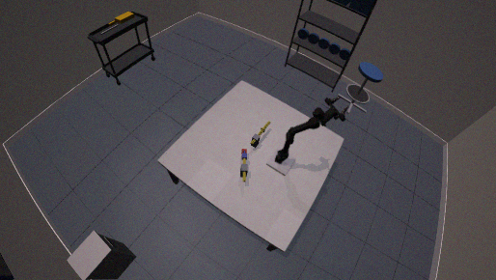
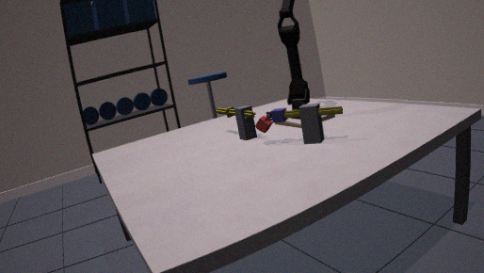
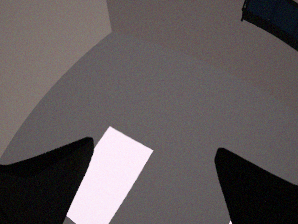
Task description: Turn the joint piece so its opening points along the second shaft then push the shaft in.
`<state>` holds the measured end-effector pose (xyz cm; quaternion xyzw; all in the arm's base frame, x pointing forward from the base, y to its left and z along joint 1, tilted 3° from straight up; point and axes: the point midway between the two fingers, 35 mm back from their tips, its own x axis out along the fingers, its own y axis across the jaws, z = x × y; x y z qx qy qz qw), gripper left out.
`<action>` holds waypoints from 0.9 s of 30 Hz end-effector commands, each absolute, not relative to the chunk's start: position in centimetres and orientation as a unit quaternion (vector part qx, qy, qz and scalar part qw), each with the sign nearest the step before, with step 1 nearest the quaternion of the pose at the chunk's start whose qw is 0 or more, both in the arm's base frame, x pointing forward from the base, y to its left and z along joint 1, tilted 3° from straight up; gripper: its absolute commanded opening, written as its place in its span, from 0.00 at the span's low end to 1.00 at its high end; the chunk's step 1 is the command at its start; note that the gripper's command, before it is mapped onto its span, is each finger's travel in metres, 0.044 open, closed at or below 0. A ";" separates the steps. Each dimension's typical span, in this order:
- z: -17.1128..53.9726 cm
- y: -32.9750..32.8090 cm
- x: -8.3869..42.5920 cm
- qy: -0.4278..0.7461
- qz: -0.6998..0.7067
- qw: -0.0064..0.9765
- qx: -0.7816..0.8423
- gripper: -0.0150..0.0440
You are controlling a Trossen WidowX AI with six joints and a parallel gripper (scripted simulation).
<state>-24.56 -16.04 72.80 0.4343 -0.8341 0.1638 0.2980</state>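
The fixed shaft (image 1: 244,178) (image 2: 331,110) is yellow and passes through a grey block (image 1: 244,170) (image 2: 312,126). A blue piece (image 1: 244,156) (image 2: 278,115) is on its inner end, with the red square joint piece (image 1: 244,151) (image 2: 264,124) hinged to it. The red piece tilts downward in the exterior view, not in line with the second shaft. The second shaft (image 1: 264,127) (image 2: 228,112), also yellow, sits in another grey block (image 1: 255,139) (image 2: 246,124), its inner end apart from the red piece. My gripper (image 1: 341,107) (image 3: 156,151) is open and empty, raised high, far from both shafts.
The arm's base (image 1: 281,158) stands on the white table (image 1: 207,140) (image 2: 198,188), right of the blocks in the top view. A blue stool (image 1: 371,71) (image 2: 207,78), a shelf rack (image 2: 119,73) and a cart (image 1: 121,29) stand off the table. A bright ceiling panel (image 3: 112,172) shows in the wrist view.
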 end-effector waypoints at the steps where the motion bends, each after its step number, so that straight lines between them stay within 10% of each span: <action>1: 72.8 -16.0 -24.6 -0.834 0.164 0.298 0.434 0.98; 27: 66.9 -28.2 -21.0 -0.720 0.371 0.010 0.587 1.00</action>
